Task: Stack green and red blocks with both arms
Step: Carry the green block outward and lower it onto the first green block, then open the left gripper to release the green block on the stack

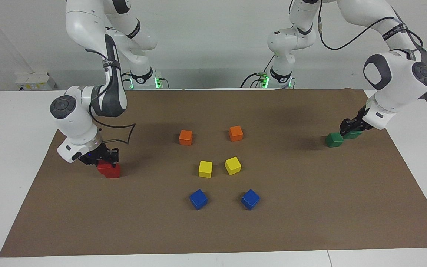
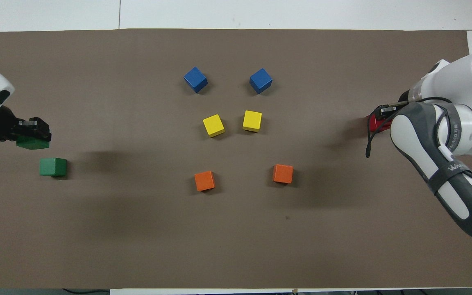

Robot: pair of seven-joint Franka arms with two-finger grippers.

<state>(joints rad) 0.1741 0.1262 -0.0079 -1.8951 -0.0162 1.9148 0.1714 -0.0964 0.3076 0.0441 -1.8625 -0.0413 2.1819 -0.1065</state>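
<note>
A brown mat (image 1: 310, 222) covers most of the white table (image 1: 9, 155), and on it sit three pairs of cubes (each pair side by side): two orange cubes (image 1: 185, 137) nearest the robots, two yellow cubes (image 1: 205, 168) in the middle, and two blue cubes (image 1: 198, 199) farthest away.

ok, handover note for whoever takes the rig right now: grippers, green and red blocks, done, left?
Left gripper: shut on held green block, in the air beside the resting green block at the left arm's end of the mat, not yet on it.
Right gripper: shut on upper red block, low over the lower red block at the right arm's end; contact unclear.
Done: both pickups.
Left: seat green on green, square up and release red on red.
</note>
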